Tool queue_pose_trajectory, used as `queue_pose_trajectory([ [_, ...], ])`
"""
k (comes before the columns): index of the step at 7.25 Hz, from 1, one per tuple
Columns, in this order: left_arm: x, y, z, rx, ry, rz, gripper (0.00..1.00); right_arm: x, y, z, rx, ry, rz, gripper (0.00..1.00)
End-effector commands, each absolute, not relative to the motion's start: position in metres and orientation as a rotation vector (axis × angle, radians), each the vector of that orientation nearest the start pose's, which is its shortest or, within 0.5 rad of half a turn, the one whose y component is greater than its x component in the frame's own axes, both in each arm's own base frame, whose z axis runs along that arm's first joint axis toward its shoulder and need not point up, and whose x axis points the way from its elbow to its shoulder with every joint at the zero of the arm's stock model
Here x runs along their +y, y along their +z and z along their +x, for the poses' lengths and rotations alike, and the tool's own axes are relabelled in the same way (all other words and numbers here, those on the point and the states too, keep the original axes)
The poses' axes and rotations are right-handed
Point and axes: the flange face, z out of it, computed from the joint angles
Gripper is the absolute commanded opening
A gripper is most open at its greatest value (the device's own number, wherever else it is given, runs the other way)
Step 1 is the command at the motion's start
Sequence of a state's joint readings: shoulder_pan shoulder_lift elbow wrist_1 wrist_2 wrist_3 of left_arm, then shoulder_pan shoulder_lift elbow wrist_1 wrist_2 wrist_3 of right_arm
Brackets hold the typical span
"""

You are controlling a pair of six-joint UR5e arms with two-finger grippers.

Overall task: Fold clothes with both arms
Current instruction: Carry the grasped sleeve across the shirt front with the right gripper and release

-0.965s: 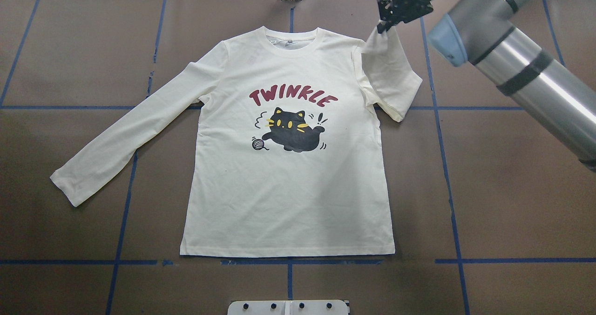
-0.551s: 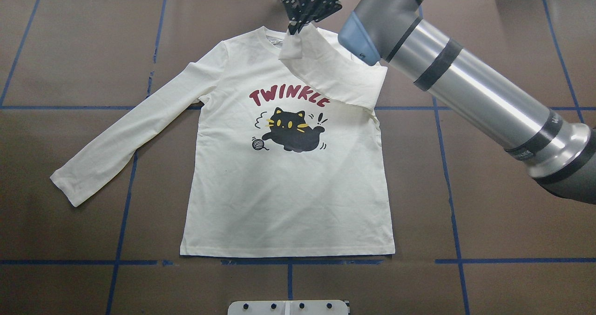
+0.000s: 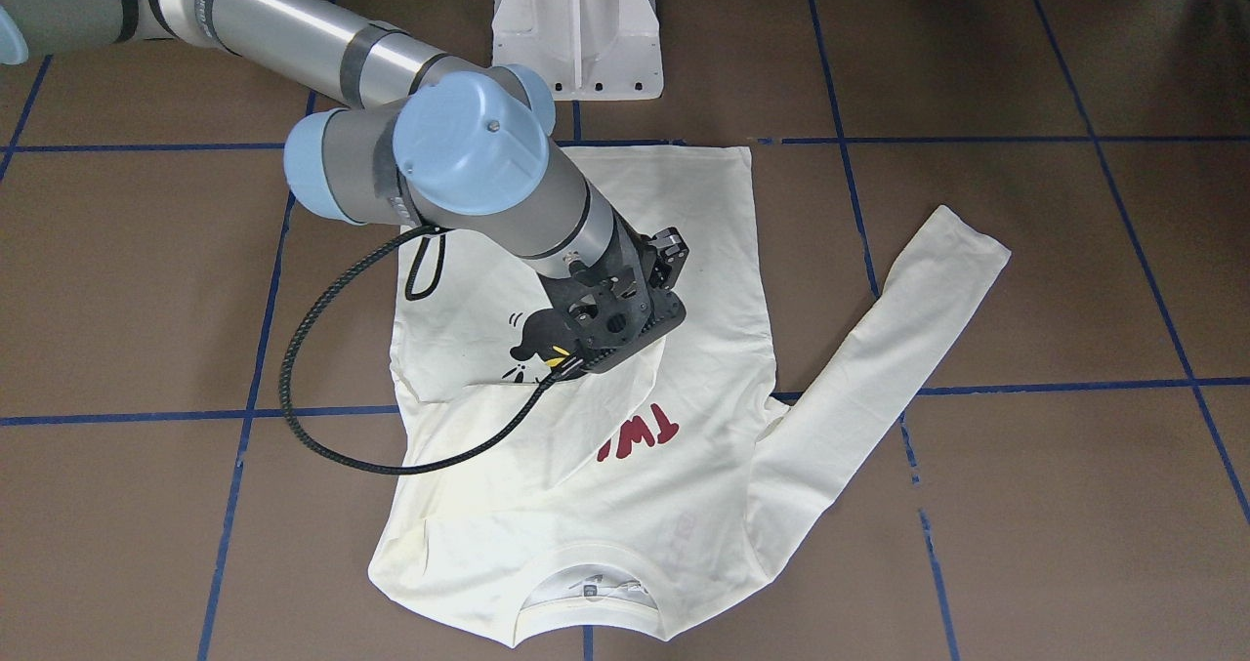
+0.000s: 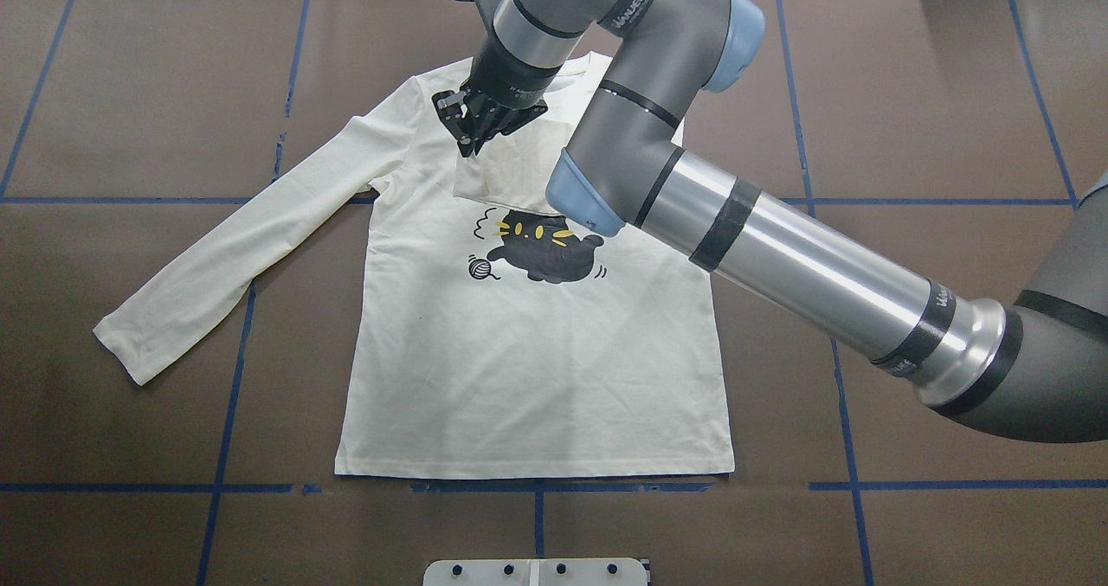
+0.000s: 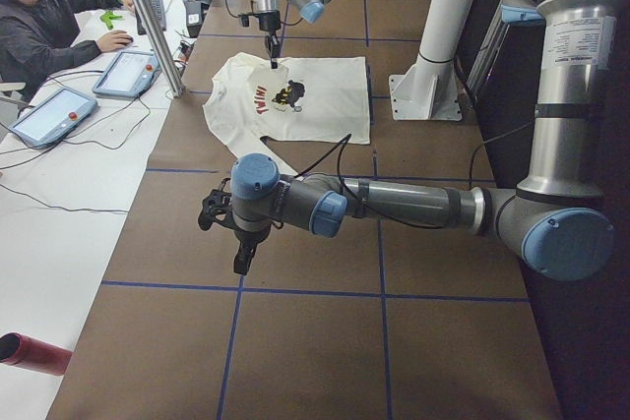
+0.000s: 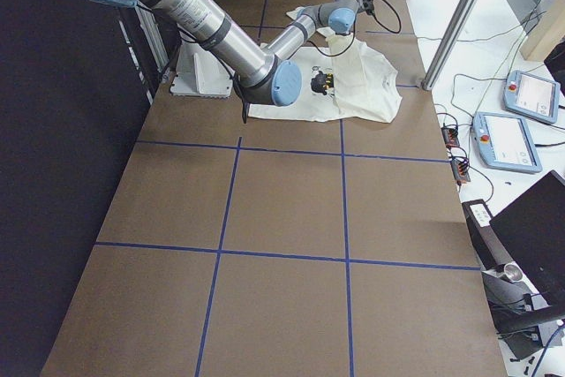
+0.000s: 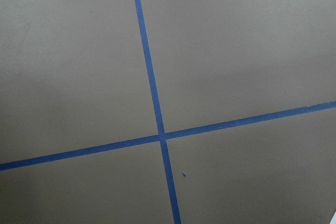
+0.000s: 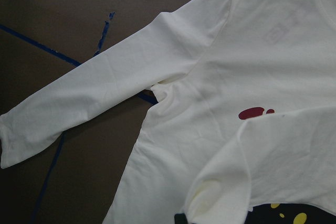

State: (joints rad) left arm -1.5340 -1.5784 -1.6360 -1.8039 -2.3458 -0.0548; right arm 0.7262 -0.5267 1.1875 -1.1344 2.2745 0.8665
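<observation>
The cream-white shirt (image 4: 537, 370) lies flat, print side up, with its black cat (image 4: 541, 253) showing. One long sleeve (image 4: 234, 248) stretches out flat to the overhead view's left. The other sleeve (image 4: 498, 175) is folded across the chest and covers most of the red lettering; only "TW" (image 3: 640, 432) shows. My right gripper (image 4: 472, 140) hangs over the upper chest, shut on that sleeve's cuff (image 8: 210, 198). My left gripper (image 5: 241, 253) hovers over bare brown table well away from the shirt. Whether it is open or shut I cannot tell; its wrist view holds only blue tape lines (image 7: 157, 129).
The brown table top (image 4: 932, 441) carries a grid of blue tape. The white pedestal (image 3: 576, 26) stands at the robot's base behind the hem. Beyond the table's far edge a person (image 5: 49, 17) sits at a desk with tablets (image 5: 128, 71), behind a metal post (image 5: 148, 17).
My right gripper has carried the sleeve cuff from beyond the right shoulder, past the collar, and down onto the upper chest. The sleeve now lies over the lettering.
</observation>
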Motion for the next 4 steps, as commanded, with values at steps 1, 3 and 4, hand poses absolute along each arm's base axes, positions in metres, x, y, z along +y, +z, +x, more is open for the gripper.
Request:
queue_pose_trajectory([
  [1, -0.513, 0.599, -0.045, 0.782, 0.1, 0.251, 1.0, -0.559, 0.094, -0.58, -1.195, -0.362, 0.259, 0.0],
  [3, -0.515, 0.606, -0.044, 0.781, 0.103, 0.253, 1.0, -0.534, 0.086, -0.604, -1.243, -0.318, 0.331, 0.0],
  [4, -0.519, 0.62, -0.044, 0.781, 0.105, 0.259, 1.0, -0.52, 0.082, -0.616, -1.259, -0.311, 0.364, 0.0],
])
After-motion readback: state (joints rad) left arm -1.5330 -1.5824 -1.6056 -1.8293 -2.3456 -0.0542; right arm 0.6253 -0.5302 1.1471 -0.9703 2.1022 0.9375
